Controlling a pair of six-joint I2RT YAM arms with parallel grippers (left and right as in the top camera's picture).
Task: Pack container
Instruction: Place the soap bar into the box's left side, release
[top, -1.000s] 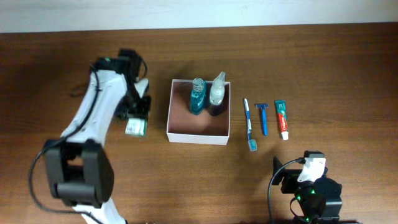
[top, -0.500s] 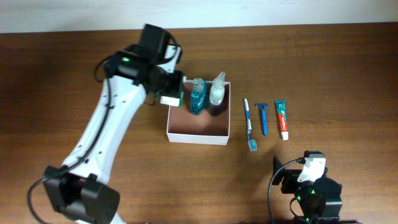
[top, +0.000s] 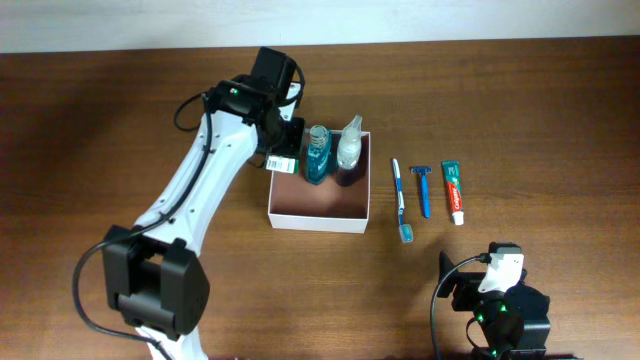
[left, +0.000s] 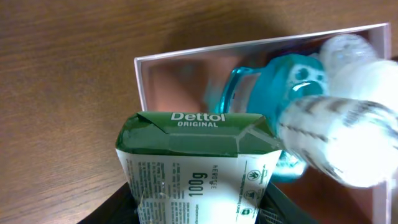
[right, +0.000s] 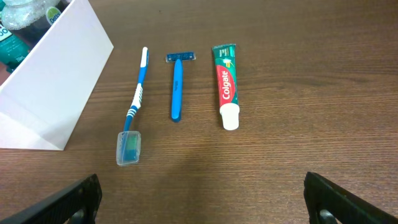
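Green-and-white Dettol soap packet (left: 198, 162), its lettering legible only from the left wrist, sits clamped in the left jaws above the container's (top: 318, 197) far-left corner rim. Overhead alone shows the container's near half bare, a blue bottle (top: 318, 153) and clear spray bottle (top: 348, 145) against its far wall. Right jaws gape wide, empty, well off the container's near-right corner.

One container (top: 318, 221) is shown; two bottles are counted, a teal bottle (top: 318, 153) and a clear bottle (top: 348, 146); one soap packet (top: 282, 162); one toothbrush (top: 400, 198); one razor (top: 423, 190); one toothpaste tube (top: 454, 190).
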